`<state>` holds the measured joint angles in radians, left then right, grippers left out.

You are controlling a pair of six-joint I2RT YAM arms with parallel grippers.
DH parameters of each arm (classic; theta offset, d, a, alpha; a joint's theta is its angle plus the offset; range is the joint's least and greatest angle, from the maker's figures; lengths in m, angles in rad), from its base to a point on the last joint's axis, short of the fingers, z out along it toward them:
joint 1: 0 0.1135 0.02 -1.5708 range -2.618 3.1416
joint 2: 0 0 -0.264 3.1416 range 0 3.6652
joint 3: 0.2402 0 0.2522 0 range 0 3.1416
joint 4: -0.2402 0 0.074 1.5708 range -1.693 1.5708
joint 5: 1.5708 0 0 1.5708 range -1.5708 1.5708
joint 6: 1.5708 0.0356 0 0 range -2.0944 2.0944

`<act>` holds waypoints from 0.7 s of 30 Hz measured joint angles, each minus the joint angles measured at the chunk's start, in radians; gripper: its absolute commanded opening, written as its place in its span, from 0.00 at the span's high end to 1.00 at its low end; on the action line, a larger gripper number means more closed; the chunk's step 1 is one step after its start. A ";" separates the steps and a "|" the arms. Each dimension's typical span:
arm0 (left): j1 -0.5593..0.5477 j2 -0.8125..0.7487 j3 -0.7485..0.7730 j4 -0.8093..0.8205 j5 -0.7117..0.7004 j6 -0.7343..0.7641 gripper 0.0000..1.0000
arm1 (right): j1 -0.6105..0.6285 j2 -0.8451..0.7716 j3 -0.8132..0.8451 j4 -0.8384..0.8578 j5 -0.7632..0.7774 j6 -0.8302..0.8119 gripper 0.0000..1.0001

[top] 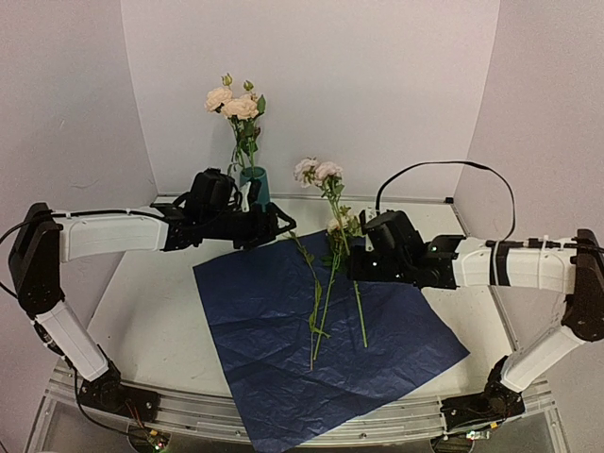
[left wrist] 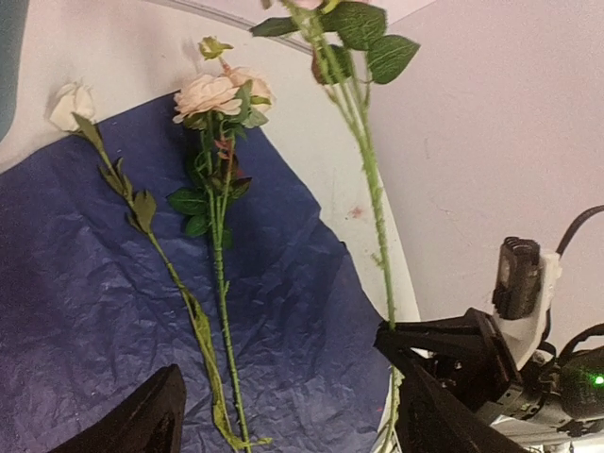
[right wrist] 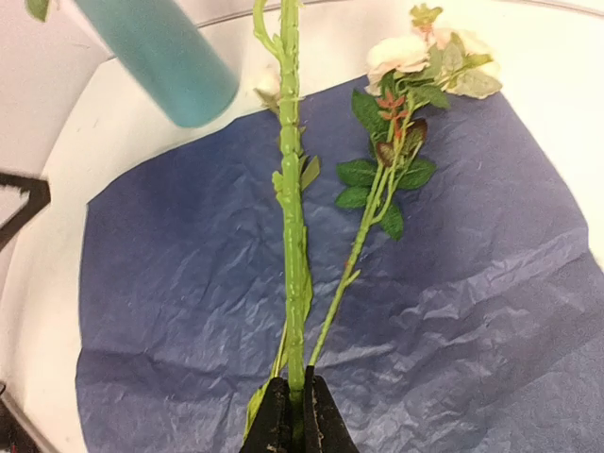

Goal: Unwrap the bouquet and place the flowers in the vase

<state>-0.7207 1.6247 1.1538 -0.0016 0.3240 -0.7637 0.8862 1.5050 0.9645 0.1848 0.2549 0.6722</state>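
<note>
**Flower clamped in right gripper, left gripper open beside vase**

The right gripper [right wrist: 294, 408] is closed tightly on the green stem of one flower [right wrist: 291, 189]. The stem is held well above the surface [top: 160, 311], and its pale pink blooms are seen above the gripper in the top view. Beneath this gripper the blue paper sheet [top: 387, 349] is spread flat. Two more flowers [left wrist: 215, 104] are laid on it, just ahead of the fingers and apart from them.

The left gripper [top: 278, 226] is held open, with nothing gripped between its jaws. The teal vase [top: 255, 185] is found just behind this gripper, and some pale blooms [top: 234, 102] are already stood in it.
</note>
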 measured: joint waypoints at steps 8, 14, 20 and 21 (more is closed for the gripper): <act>-0.022 0.038 0.098 0.098 0.059 -0.054 0.27 | 0.000 -0.110 -0.101 0.146 -0.125 -0.036 1.00; -0.064 0.122 0.182 0.126 0.093 -0.078 0.36 | 0.000 -0.155 -0.121 0.215 -0.184 -0.059 1.00; -0.088 0.152 0.208 0.124 0.094 -0.079 0.42 | 0.000 -0.181 -0.141 0.244 -0.221 -0.073 1.00; -0.088 0.152 0.216 0.124 0.093 -0.078 0.43 | 0.000 -0.184 -0.144 0.249 -0.229 -0.075 1.00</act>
<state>-0.8088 1.7765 1.3696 0.1226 0.4170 -0.8416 0.8862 1.3209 0.8204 0.4339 0.0258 0.5976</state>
